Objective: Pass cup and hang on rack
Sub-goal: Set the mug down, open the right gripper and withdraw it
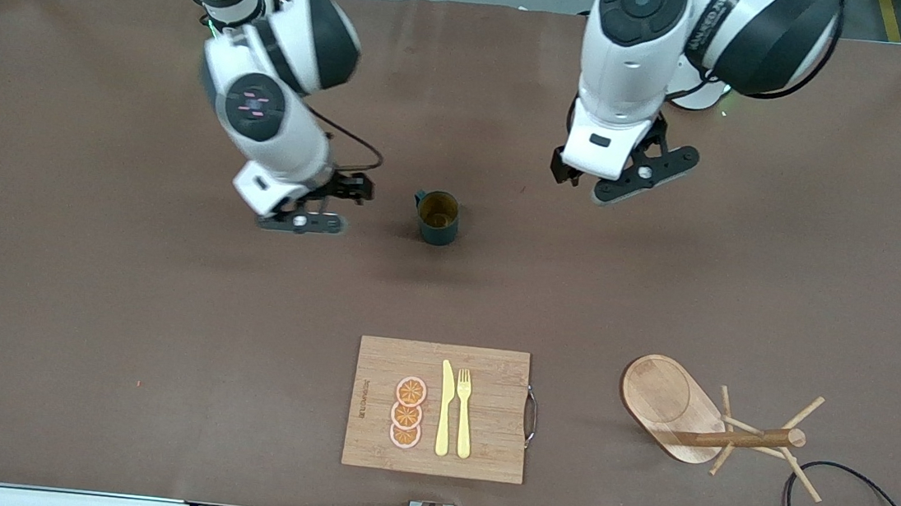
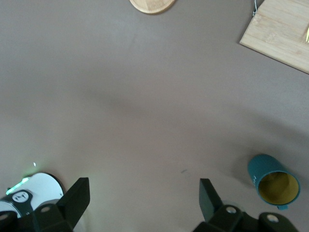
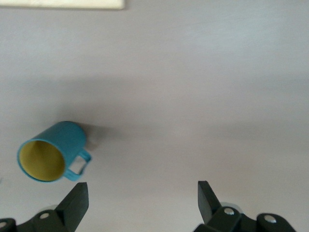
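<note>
Cup upright on counter, both end effectors spread, holding nothing.

Cup [image 1: 438,217]: dark teal cylinder, yellow-orange inside, axis vertical, small loop handle toward right arm's end; stands between right end effector [image 1: 321,206] and left end effector [image 1: 600,174]. Rack [image 1: 711,425], light wood w/ thin pegs, nearer to front camera, toward left arm's end.

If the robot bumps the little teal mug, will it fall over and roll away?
Probably not easily: the teal mug stands upright on the table, short and wide. If tipped, its round body might roll a bit, though the loop handle would likely stop it. It looks stiff, so closing fingers should grip it firmly.
</note>
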You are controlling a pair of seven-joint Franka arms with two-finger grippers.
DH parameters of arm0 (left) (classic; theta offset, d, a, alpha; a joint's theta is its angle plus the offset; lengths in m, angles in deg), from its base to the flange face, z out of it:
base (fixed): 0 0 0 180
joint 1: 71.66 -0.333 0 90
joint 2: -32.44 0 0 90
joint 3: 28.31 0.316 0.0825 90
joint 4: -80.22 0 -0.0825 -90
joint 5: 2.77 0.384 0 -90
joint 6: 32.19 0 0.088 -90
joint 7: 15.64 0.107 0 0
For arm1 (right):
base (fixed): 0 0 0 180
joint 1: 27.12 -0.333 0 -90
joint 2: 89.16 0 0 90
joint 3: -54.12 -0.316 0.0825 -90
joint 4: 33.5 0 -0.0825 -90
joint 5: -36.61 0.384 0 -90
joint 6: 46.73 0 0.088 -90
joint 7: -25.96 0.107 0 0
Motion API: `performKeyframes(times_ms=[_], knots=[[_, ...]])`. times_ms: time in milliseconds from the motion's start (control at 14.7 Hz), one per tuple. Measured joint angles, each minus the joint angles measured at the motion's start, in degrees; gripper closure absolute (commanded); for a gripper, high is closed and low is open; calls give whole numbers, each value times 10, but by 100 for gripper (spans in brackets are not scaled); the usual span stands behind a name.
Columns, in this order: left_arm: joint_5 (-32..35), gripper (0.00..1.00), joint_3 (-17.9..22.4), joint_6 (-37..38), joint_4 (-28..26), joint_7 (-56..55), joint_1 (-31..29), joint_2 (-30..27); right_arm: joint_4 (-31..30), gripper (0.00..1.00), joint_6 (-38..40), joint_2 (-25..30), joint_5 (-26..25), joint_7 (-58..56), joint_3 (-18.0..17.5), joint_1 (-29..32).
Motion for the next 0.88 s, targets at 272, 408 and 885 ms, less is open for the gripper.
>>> performKeyframes(times_ms=[272, 408, 885], knots=[[1, 0, 0, -25, 15, -79, 40, 35, -1, 0, 35, 37, -36, -24, 2, 83], [11, 0, 0, -38, 36, -123, 63, 62, -1, 0, 45, 46, -48, -27, 2, 111], [80, 0, 0, -124, 64, -295, 169, 142, -1, 0, 71, 73, -53, -177, 3, 229]])
